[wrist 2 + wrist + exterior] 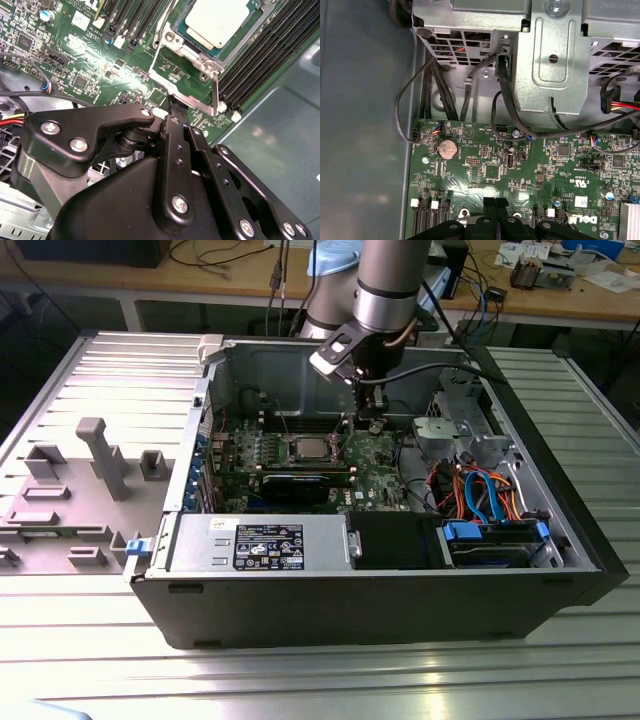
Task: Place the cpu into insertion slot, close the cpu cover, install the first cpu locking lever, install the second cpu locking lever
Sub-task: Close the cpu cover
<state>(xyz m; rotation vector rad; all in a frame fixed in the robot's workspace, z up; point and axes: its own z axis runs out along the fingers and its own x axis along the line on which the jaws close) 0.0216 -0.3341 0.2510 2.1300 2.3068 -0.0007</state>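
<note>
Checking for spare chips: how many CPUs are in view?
1. The cpu sits in the insertion slot on the motherboard, near the gripper. Others may be hidden behind the arm.

Silver-grey tubular arm (386,285), black claw (495,206), silver screws (180,204).

This is a robotics lab or workshop. A robot arm (385,290) hangs over an opened desktop computer case (400,600), its green circuit board bare, on a ribbed metal table (320,680) with grey fixture blocks (100,455) at the exterior view's left. Behind runs a long wooden workbench (230,285) strewn with cables (215,252) and small boxes (545,270).
</note>
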